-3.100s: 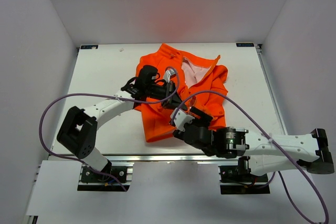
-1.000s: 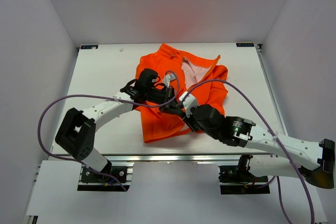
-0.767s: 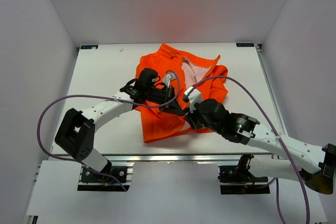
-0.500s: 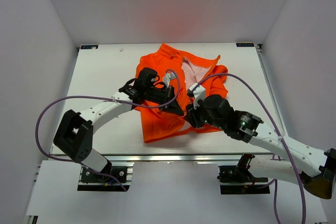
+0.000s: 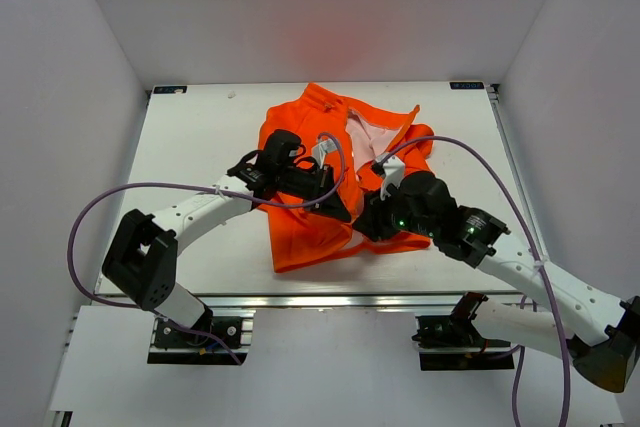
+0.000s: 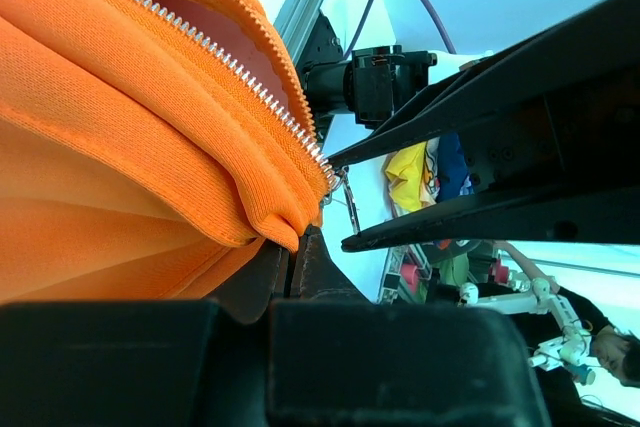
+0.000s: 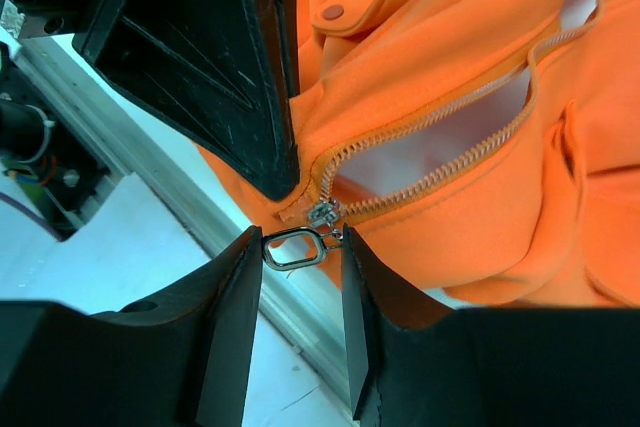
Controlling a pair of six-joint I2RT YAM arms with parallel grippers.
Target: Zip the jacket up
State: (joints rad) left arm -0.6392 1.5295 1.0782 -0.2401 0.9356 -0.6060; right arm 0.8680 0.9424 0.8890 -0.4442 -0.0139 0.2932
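Note:
The orange jacket [image 5: 305, 232] lies on the table with its front open at the top, showing pale lining [image 5: 362, 137]. My left gripper [image 5: 338, 210] is shut on the jacket's bottom hem beside the zipper's lower end; the left wrist view shows the jaws [image 6: 290, 252] pinching an orange fold [image 6: 120, 147]. My right gripper [image 5: 362, 225] is at the same hem, just right of the left one. In the right wrist view its fingers [image 7: 300, 282] stand apart on either side of the metal zipper pull ring [image 7: 293, 247], which hangs from the slider [image 7: 322, 212] at the zipper's bottom. The pull also shows in the left wrist view [image 6: 348, 202].
The white table [image 5: 200, 147] has a metal rail along its front edge [image 5: 300, 299], close under both grippers. Purple cables [image 5: 130, 192] loop over both arms. White walls enclose the table on three sides. A snap pocket flap [image 7: 330, 12] sits above the slider.
My right arm has turned its wrist at the jacket's hem, bringing its fingers around the zipper pull. The left gripper has held its place.

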